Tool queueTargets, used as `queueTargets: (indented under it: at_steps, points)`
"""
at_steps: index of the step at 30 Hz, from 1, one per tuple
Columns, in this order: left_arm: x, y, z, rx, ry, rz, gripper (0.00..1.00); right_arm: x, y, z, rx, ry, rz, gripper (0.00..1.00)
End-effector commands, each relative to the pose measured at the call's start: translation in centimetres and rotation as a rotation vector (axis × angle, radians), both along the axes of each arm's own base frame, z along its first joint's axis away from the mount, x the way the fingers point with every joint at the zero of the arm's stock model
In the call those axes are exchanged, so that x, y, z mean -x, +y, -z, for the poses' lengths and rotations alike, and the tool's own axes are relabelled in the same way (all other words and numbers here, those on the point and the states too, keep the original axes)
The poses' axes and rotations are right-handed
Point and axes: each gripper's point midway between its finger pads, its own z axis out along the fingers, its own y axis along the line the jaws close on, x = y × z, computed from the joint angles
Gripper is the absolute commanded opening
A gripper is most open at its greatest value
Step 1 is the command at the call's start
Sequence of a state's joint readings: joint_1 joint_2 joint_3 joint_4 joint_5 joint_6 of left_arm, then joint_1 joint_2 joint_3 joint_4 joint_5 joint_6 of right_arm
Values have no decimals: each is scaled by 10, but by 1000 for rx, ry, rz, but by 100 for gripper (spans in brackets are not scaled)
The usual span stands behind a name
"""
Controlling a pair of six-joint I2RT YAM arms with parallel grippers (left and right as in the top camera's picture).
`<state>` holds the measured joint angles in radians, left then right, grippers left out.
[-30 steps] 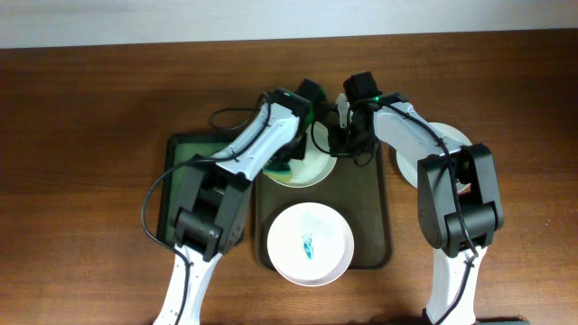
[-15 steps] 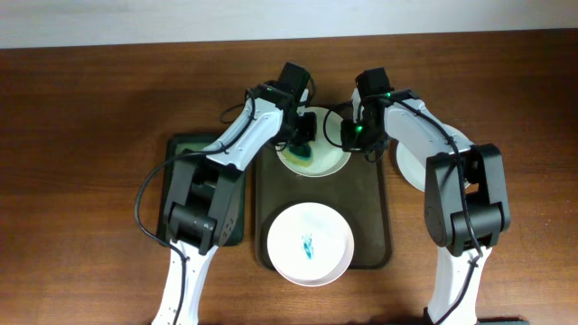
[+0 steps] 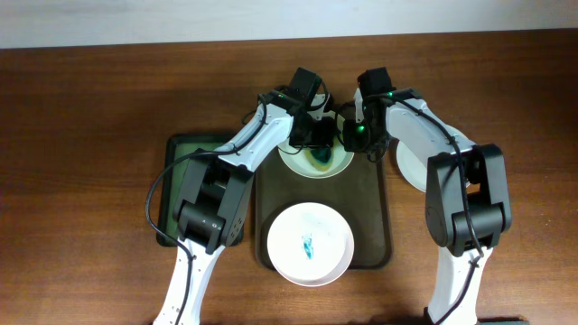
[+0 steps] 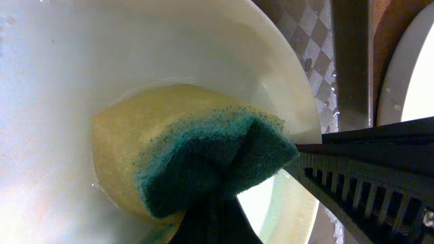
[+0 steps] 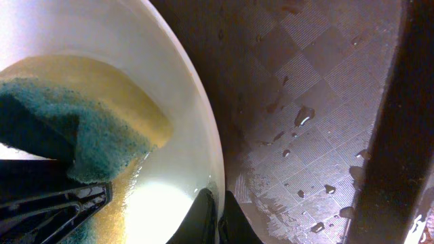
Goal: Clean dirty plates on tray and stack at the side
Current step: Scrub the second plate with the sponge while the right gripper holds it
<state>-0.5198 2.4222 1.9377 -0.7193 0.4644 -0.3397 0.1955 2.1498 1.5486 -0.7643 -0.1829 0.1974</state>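
Observation:
The far plate lies at the far end of the dark olive-brown tray. My left gripper is shut on a yellow and green sponge and presses it onto this plate's wet inside. My right gripper is shut on the plate's right rim, its fingers pinching the edge. The sponge also shows in the right wrist view. A second plate with a teal smear lies at the tray's near end. A third plate lies on the table right of the tray, partly under my right arm.
A smaller dark green tray lies left of the big tray, under my left arm. The big tray's checkered floor is wet with drops. The brown wooden table lies all around.
My left gripper has moved the sponge rightward across the far plate, from its left side to near its middle. The right gripper has kept its hold on the rim.

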Motion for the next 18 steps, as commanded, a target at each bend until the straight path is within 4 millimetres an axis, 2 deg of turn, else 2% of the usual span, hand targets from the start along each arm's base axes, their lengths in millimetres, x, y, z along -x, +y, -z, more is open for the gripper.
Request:
queueTargets:
  at_steps: [1,3,5,7,9,11,13,15,18]
  points:
    - [74,-44,24,133,242,166,0,11,21,9,-36,31,-73,4]
    - [81,-52,8,246,303,193,0,11,21,9,-36,31,-73,4]
    - [79,-50,7,253,306,189,0,11,21,9,-35,32,-73,4]
    - [73,-43,16,188,276,165,0,11,21,9,-35,32,-73,4]
    - [59,2,49,-97,222,48,0,12,21,9,-35,35,-73,4]
    - [48,53,63,-336,208,-79,0,12,21,9,-35,35,-73,4]
    - [34,77,55,-418,185,-132,0,12,21,9,-35,35,-73,4]
    - [15,102,37,-537,116,-176,0,12,21,9,-34,35,-73,4]
    - [3,107,19,-574,69,-193,0,12,21,9,-34,35,-73,4]
